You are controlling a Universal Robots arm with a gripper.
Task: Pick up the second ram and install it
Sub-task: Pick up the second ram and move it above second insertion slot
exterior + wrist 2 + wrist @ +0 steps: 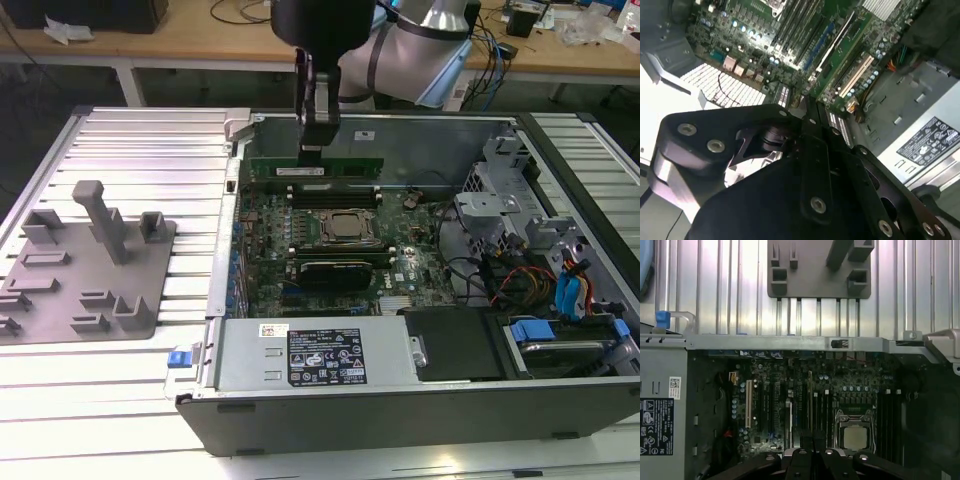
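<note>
One tool (313,150), jaws nearly closed, grips the second ram (352,163) over the motherboard (262,225).

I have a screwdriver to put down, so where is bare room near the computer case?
The ribbed table is bare beyond the grey fixture, and in the strip between fixture and computer case. Inside the case it is crowded: motherboard, cables, and the gripper at the second ram.

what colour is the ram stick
The second ram is green; the exterior view shows it best.
</note>
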